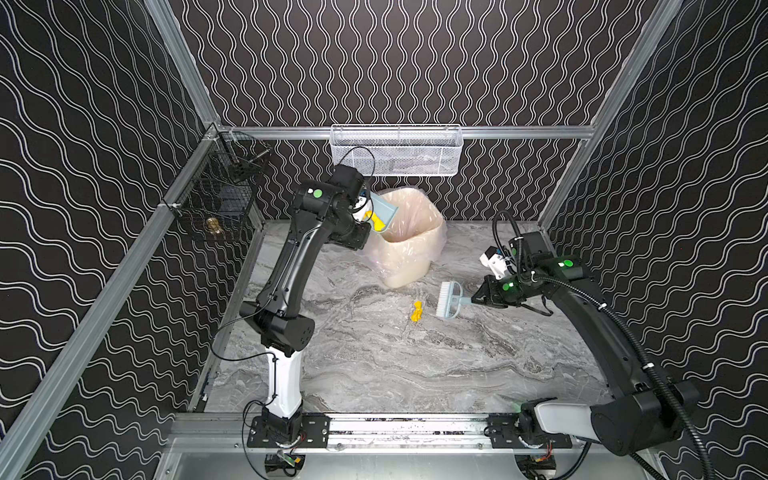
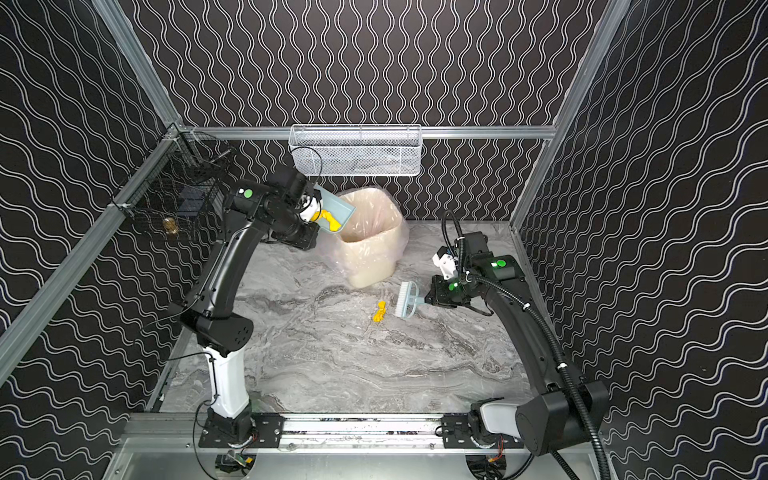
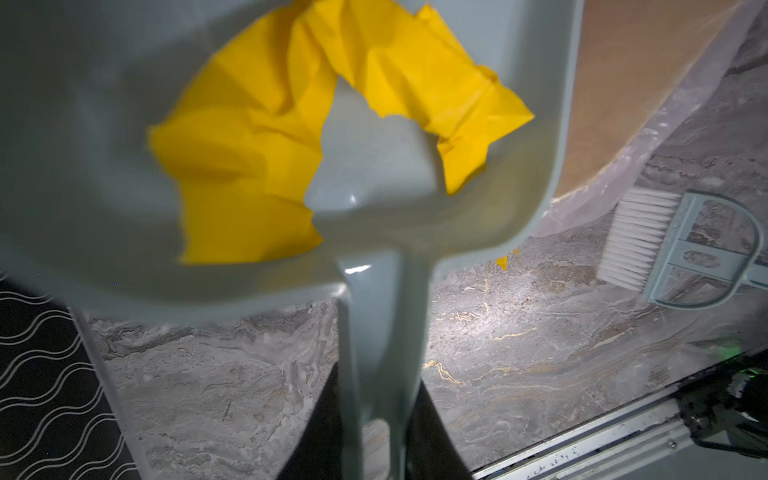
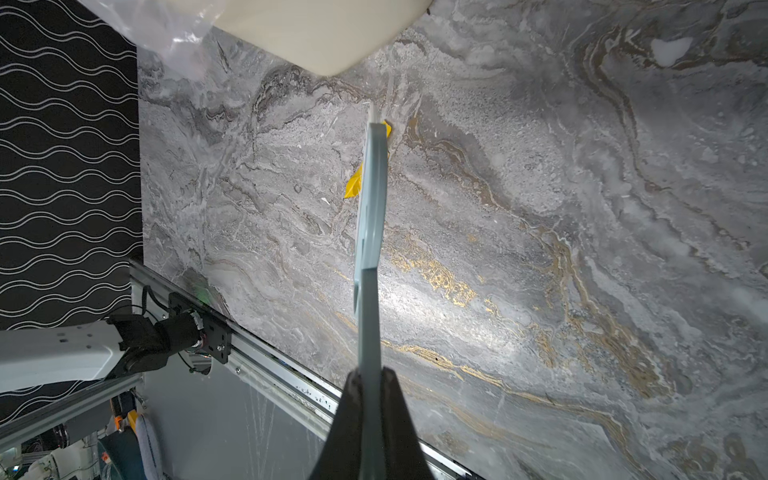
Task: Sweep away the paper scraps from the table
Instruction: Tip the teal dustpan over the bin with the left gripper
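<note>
Black walls (image 1: 415, 62) with white wavy lines stand around a grey marble worktop (image 1: 415, 374). A black wire basket (image 1: 216, 195) hangs by the back left corner. A white mesh basket (image 1: 397, 151) hangs on the rail above the back edge.

The left gripper (image 3: 376, 399) is closed tight on the handle of a pale blue dustpan (image 1: 384, 210). It holds the dustpan up in the air, tipped over the rim of a cream bin (image 1: 409, 249). A crumpled yellow paper scrap (image 3: 257, 137) lies inside the dustpan, down in its low end. The bin has a clear plastic bag in it and stands near the middle of the back edge.

A second yellow paper scrap (image 1: 417, 311) lies on the worktop in front of the bin, near the middle. Just to its right is a pale blue brush (image 1: 451, 299) with white bristles. The bristles point at the scrap, and both top views show a small gap between them. I cannot tell if the bristles touch the worktop.

The right gripper (image 4: 370, 382) is closed tight on the thin handle of the brush, closer to the right edge.
</note>
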Action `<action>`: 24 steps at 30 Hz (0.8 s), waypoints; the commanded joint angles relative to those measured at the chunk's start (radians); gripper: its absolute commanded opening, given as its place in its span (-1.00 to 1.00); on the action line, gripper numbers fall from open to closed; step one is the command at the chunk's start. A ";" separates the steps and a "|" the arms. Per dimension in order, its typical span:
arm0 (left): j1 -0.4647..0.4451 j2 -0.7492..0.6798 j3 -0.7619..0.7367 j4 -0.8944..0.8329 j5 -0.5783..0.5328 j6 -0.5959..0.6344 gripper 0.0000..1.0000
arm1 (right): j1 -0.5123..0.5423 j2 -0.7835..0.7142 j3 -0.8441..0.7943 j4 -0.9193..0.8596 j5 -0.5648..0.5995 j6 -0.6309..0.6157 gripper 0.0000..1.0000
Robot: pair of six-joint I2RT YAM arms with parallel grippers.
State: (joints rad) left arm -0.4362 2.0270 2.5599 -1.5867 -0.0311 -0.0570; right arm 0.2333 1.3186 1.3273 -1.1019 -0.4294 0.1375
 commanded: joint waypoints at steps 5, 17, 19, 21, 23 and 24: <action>-0.068 0.026 0.028 -0.072 -0.246 0.028 -1.00 | 0.000 -0.013 -0.023 -0.012 -0.014 -0.029 -1.00; -0.160 0.023 0.022 -0.090 -0.502 0.091 -1.00 | 0.000 -0.041 -0.043 -0.021 -0.022 -0.039 -1.00; -0.171 0.025 0.027 -0.090 -0.528 0.099 -1.00 | 0.000 -0.043 -0.044 -0.023 -0.020 -0.041 -1.00; -0.185 0.028 0.022 -0.091 -0.560 0.114 -1.00 | 0.000 -0.047 -0.049 -0.023 -0.022 -0.041 -1.00; -0.200 0.027 0.011 -0.092 -0.588 0.127 -1.00 | 0.000 -0.051 -0.055 -0.021 -0.025 -0.039 -1.00; -0.208 0.027 0.005 -0.091 -0.601 0.133 -1.00 | -0.001 -0.054 -0.058 -0.020 -0.024 -0.039 -1.00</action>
State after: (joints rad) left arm -0.6323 2.0548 2.5729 -1.6039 -0.5606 0.0444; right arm 0.2329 1.2732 1.2747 -1.1061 -0.4393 0.1112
